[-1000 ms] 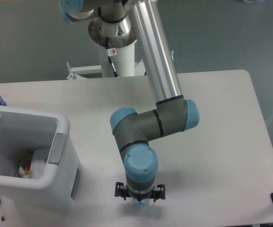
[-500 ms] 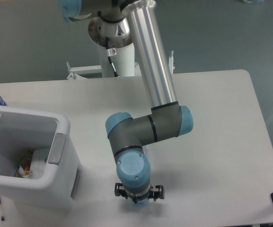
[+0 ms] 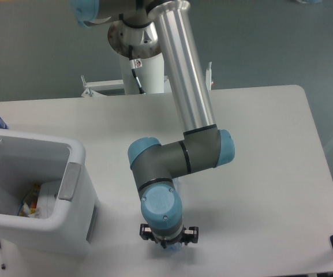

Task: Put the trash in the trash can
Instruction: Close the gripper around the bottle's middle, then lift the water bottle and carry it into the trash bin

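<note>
Reaching down at the bench's near edge, my gripper hides its jaws; only a blue scrap of trash shows. A blind, off-centre pinch could lose it short of the trash can.

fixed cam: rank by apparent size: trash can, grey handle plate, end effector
1. trash can, largest by far.
2-3. grey handle plate and end effector: look alike; the arm's wrist hides most of the end effector, so unranked.
</note>
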Tool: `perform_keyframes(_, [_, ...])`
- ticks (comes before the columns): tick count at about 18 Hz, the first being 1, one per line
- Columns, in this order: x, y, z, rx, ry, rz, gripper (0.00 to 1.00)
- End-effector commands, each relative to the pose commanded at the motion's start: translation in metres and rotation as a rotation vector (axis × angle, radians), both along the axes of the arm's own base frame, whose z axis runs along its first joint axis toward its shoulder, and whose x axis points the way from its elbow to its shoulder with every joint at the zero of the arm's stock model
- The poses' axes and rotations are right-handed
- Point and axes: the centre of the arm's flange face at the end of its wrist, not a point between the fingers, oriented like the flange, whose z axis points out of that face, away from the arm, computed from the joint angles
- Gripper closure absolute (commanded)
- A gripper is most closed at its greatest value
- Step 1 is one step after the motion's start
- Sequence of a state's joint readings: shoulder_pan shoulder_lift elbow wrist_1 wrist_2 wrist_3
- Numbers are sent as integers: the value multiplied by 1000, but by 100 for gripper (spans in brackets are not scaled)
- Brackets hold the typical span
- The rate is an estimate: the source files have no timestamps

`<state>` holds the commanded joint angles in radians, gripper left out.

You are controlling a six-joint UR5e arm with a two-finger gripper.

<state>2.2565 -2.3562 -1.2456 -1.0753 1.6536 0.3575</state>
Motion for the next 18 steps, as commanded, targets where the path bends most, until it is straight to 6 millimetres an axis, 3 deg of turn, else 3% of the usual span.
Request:
perform_keyframes(3, [1,1,3,5,0,6,71])
perform_keyframes(6, [3,1,11,17,-3,4,76])
perform_keyframes(10, [5,3,37,75,-14,1,79])
perform_keyframes(13, [0,-2,77,159,-26,11,79])
perform_keyframes(18, [-13,-19,167,363,-64,27,79])
